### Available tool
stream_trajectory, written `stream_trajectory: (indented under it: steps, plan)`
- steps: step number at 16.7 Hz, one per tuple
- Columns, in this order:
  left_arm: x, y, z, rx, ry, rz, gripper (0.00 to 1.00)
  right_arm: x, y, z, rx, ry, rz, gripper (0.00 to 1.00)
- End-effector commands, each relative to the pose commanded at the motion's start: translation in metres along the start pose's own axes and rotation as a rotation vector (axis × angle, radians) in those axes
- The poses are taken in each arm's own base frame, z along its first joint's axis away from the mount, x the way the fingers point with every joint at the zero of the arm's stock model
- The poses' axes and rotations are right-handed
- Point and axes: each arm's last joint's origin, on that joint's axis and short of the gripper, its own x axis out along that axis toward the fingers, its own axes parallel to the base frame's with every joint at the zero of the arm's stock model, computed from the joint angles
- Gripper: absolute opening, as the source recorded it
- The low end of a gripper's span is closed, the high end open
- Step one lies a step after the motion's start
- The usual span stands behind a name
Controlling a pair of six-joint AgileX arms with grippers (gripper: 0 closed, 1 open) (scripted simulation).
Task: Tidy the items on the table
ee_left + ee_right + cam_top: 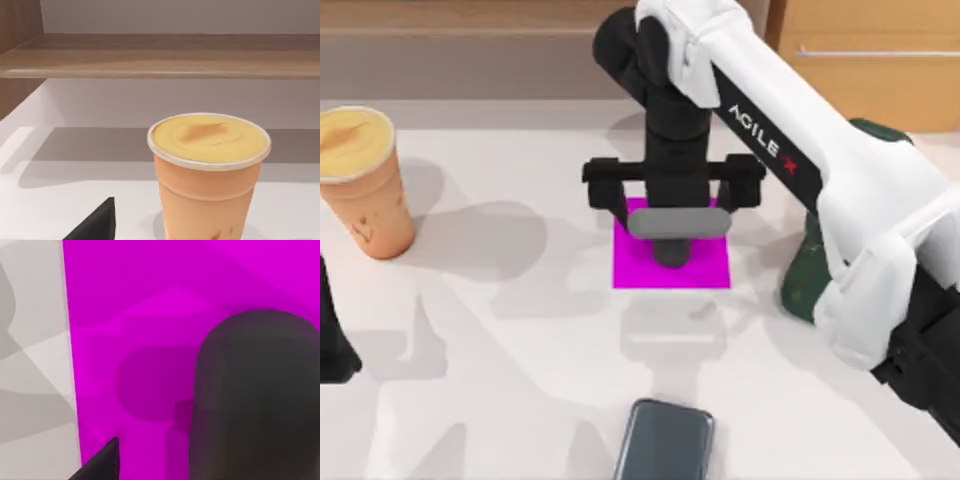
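My right gripper (674, 212) hangs open over a magenta square mat (705, 268) in the middle of the table (500, 380). Its fingers straddle the black oval mouse (670, 250), which lies on the mat (130, 315). The right wrist view has the mouse (255, 395) close up, with one fingertip (102, 460) beside it and apart from it. The dark grey smartphone (665, 440) lies flat near the front edge. At the far left stands the orange cup (360, 175), upright. My left gripper (332, 340) is parked at the left edge, its fingertip (97, 222) short of the cup (209, 165).
A dark green-black object (805, 270) lies right of the mat, largely hidden under my right arm. A wooden shelf (160, 55) and cabinets (860, 50) run along the back edge. Bare tabletop lies between the cup and the mat.
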Motion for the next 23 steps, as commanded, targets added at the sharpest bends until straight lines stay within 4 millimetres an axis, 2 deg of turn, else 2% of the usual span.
stream_trajectory:
  steps: [5,10,13,17,23]
  plan:
    - [0.000,0.000,0.000,0.000,0.000,0.000,1.00,-0.020,-0.017,0.014,0.153,0.026,-0.016,1.00]
    - [0.000,0.000,0.000,0.000,0.000,0.000,1.00,-0.040,-0.045,0.044,0.537,0.036,-0.027,1.00]
    - [0.000,0.000,0.000,0.000,0.000,0.000,1.00,-0.049,-0.062,0.071,0.875,0.035,-0.032,1.00]
    - [0.000,0.000,0.000,0.000,0.000,0.000,1.00,-0.056,-0.078,0.113,1.431,0.029,-0.034,1.00]
    - [0.000,0.000,0.000,0.000,0.000,0.000,1.00,-0.058,-0.076,0.179,2.312,0.023,-0.039,1.00]
